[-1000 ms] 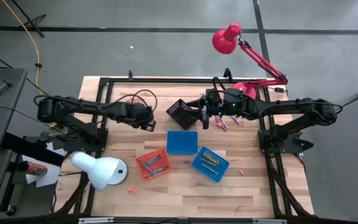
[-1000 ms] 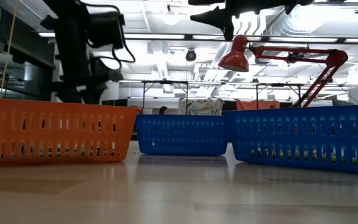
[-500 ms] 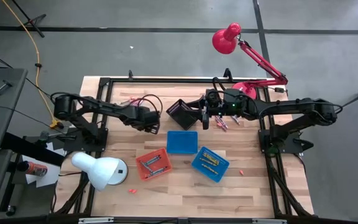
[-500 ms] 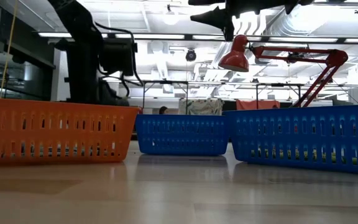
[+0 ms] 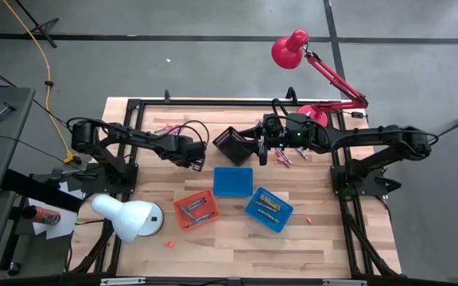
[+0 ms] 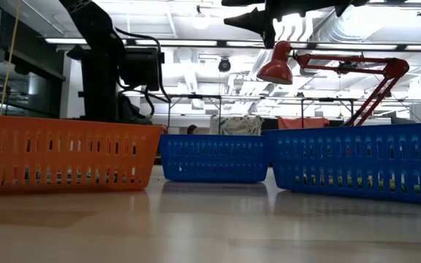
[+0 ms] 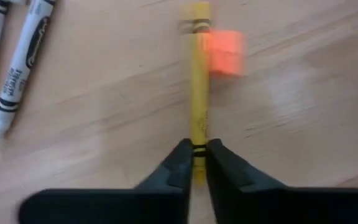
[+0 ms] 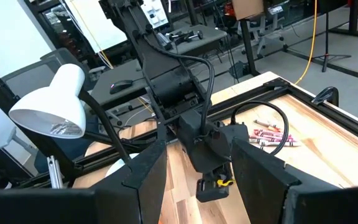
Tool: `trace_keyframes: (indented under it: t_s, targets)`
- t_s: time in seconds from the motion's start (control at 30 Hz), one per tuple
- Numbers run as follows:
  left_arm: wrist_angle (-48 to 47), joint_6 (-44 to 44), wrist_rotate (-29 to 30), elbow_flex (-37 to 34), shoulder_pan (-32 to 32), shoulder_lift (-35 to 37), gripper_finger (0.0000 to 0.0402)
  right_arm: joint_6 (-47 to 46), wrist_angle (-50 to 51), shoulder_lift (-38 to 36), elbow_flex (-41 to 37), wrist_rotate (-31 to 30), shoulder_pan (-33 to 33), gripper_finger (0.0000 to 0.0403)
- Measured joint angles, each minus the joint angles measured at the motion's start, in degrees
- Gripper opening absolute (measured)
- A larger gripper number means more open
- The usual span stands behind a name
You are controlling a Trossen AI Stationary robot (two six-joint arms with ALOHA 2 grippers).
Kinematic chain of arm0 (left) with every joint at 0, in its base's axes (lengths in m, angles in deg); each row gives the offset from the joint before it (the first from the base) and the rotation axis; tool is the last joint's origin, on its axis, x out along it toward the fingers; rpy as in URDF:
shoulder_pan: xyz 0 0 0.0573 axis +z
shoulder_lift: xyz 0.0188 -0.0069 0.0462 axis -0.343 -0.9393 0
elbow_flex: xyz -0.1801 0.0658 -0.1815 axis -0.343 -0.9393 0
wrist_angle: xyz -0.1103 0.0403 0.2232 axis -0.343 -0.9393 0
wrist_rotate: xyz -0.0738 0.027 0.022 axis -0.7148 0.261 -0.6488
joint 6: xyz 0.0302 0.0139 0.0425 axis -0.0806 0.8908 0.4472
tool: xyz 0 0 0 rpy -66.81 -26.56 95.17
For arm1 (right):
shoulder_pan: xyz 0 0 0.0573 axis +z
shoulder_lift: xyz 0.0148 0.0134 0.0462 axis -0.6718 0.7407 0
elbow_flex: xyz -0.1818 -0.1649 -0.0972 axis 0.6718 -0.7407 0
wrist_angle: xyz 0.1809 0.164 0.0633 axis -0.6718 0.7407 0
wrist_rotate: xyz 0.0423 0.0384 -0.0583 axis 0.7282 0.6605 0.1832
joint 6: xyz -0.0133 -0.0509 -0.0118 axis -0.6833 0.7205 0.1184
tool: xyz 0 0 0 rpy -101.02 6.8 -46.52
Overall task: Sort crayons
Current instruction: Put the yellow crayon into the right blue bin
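Left wrist view: left gripper (image 7: 196,163) clamped on one end of a thin yellow wax crayon (image 7: 198,81) lying on the wooden table (image 7: 303,112), left of centre. End grip, so it may pivot or slip when lifted. Right gripper (image 8: 197,168) waits spread, far centre.

Wooden table (image 5: 237,238) with four baskets (image 5: 233,181), loose crayons (image 5: 283,159), apparently two lamp bases (image 5: 151,216).

grey concrete floor (image 5: 213,56) around the wooden table (image 5: 237,246), red desk lamp (image 5: 290,48), white lamp (image 5: 130,218)
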State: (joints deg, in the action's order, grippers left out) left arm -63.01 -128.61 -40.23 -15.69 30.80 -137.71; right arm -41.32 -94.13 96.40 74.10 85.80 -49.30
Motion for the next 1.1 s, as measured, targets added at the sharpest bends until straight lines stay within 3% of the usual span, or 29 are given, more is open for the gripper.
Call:
trace_keyframes:
  t_s: [0.23, 0.4, 0.53, 0.77, 0.93, 1.1]
  targets:
    - [-6.92, 3.79, 0.36, -0.75, 0.17, 7.83, 0.0005, -1.28, 1.01, 0.0, 0.0, 0.81, 0.0, 0.0173]
    - [-10.99, 5.08, 3.7, -0.58, -0.34, 19.68, 0.0003, -1.02, 1.2, 0.0, 0.0, 0.85, 0.0, 0.0173]
    - [-7.42, 7.38, 8.2, -0.33, -1.31, 30.42, 0.0003, -0.93, 1.2, 0.0, 0.0, 0.85, 0.0, 0.0173]
    - [18.37, 22.95, 10.48, -0.32, -4.05, 40.91, 0.0001, -0.87, 1.15, 0.0, 0.0, 0.9, 0.0, 0.0173]
    - [36.81, 35.27, 3.76, -0.27, -5.98, 40.56, 0.0001, -0.87, -0.09, 0.0, 0.0, 0.99, 0.0, 0.0173]
    - [42.02, 39.99, 0.05, -0.25, -7.8, 38.63, 0.0001, -0.84, -1.12, 0.0, 0.0, 1.77, 0.0, 0.0173]
